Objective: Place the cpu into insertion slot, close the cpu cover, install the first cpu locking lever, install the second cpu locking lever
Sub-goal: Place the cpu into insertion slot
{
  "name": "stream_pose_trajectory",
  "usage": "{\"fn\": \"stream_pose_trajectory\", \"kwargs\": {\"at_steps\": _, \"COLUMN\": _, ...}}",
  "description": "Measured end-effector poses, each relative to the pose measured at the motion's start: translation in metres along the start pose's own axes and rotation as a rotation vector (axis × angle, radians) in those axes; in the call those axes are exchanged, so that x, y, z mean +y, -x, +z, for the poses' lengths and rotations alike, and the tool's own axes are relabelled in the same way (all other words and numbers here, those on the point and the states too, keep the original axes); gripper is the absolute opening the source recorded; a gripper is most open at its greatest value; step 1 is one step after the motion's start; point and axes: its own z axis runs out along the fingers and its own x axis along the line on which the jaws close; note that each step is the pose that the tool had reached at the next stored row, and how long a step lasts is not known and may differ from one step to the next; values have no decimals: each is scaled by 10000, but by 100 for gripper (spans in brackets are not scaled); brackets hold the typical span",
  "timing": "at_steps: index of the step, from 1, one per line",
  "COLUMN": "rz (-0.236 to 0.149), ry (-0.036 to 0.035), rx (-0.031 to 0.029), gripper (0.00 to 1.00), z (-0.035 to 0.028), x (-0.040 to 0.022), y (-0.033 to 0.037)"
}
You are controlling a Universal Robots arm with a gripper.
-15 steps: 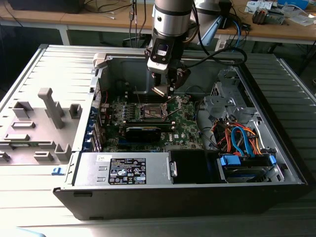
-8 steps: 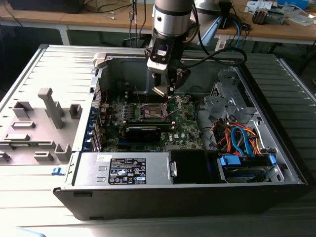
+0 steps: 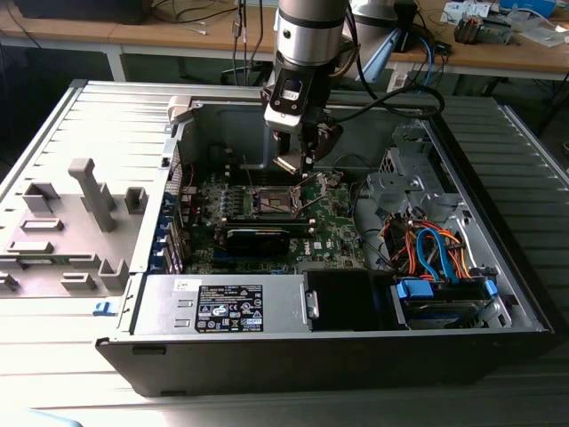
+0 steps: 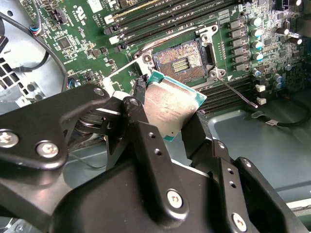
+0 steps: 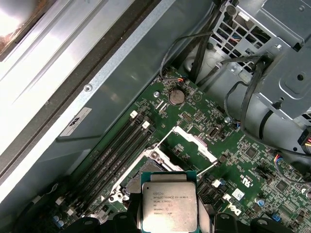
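one open computer case (image 3: 267,365) holds the green motherboard (image 3: 342,233), a grey power supply (image 3: 169,307) with a black label (image 3: 229,308) of white print, and a tangle of orange and blue cables (image 3: 434,249). my pincer (image 4: 167,121) is closed partway on the cpu (image 4: 172,103), a finger at each edge, holding it tilted in the air just above the insertion slot (image 4: 180,60), which lies bare with the cpu cover (image 5: 193,140) flipped up beside it. lines of small print cross the cpu's silver top in the first wrist view, too small for me to make out.
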Motion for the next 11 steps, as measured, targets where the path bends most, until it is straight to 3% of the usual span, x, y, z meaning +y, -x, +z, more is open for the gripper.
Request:
{"fn": "stream_pose_trajectory", "kwargs": {"at_steps": 9, "rz": 84, "ry": 1, "rx": -1, "gripper": 55, "z": 1, "x": 0, "y": 0}}
{"fn": "stream_pose_trajectory", "kwargs": {"at_steps": 11, "rz": 328, "ry": 5, "rx": -6, "gripper": 55, "z": 3, "x": 0, "y": 0}}
